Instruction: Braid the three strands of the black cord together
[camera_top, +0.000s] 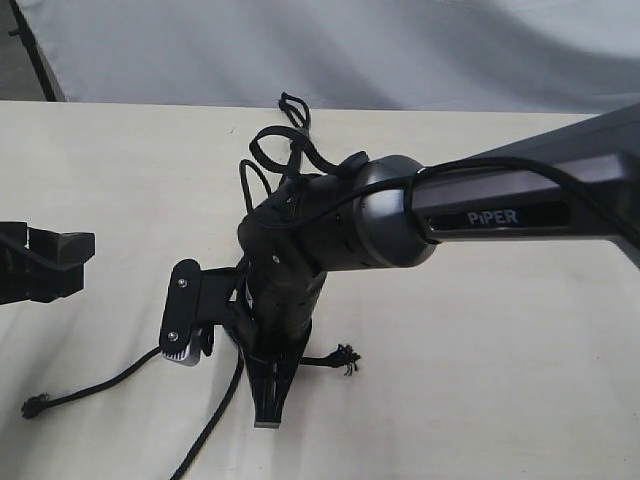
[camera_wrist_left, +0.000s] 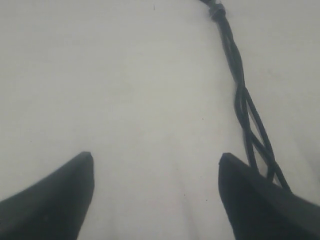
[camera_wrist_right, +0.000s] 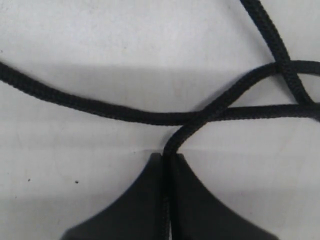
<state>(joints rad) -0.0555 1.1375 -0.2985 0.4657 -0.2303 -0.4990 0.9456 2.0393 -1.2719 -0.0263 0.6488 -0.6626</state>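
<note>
Right wrist view: right gripper (camera_wrist_right: 166, 159) jaws are pressed together, with one strand (camera_wrist_right: 176, 136) of the black cord (camera_wrist_right: 289, 70) pinched between the tips. From the tips it curves away over the table (camera_wrist_right: 75, 40). A second strand (camera_wrist_right: 75, 102) lies along the table and crosses the held one just beyond the tips. A third strand (camera_wrist_right: 275, 45) crosses both further along.

Exterior view: the right arm (camera_top: 520, 195) reaches across the middle, its gripper pointing down with the tips low over the table. The cord's loop (camera_top: 292, 108) lies at the far side, behind the arm. On the near side one frayed tip (camera_top: 36, 405) lies out to the left and another (camera_top: 346, 360) just right of the gripper.

Left wrist view: left gripper (camera_wrist_left: 156, 165) jaws stand wide apart, nothing between them, bare table beneath. Loosely crossed strands (camera_wrist_left: 245, 105) run past one finger (camera_wrist_left: 260, 200). In the exterior view this gripper sits at the left edge, apart from the cord.
</note>
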